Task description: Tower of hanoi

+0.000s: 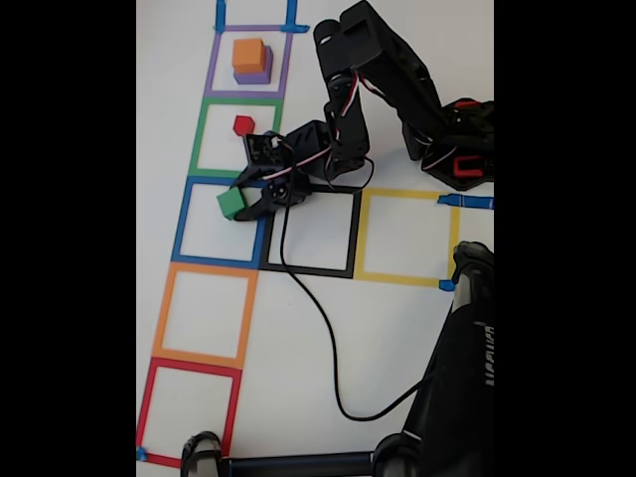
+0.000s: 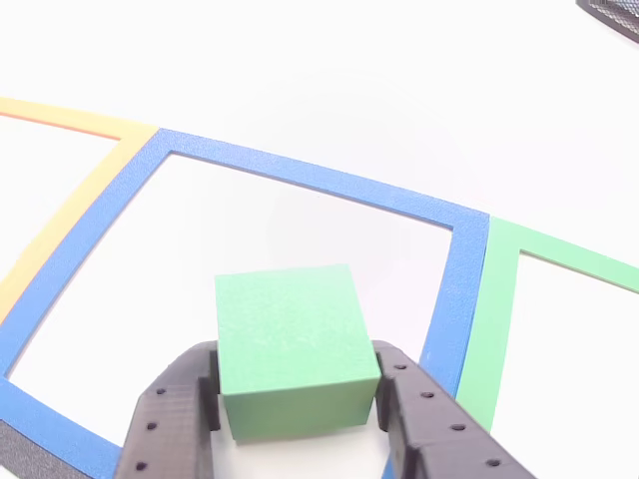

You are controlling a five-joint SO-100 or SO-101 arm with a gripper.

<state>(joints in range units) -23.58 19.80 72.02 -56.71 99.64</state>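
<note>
Green cube (image 2: 295,359), matte and sharp-edged, sits clamped between pincer (image 2: 297,399) fingers.

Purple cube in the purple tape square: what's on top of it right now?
The smaller orange cube sits on the big purple cube in the fixed view, covering its top face. Nothing is on the orange one. The green cube is between the pincer fingers.

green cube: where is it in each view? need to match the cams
Fixed view: the small plain green cube sits left of centre, at the blue tape square's top edge, between the hand's fingers.
Other view: bottom centre, flanked by the black fingers.
Shared landmark: the blue tape square outline.
</note>
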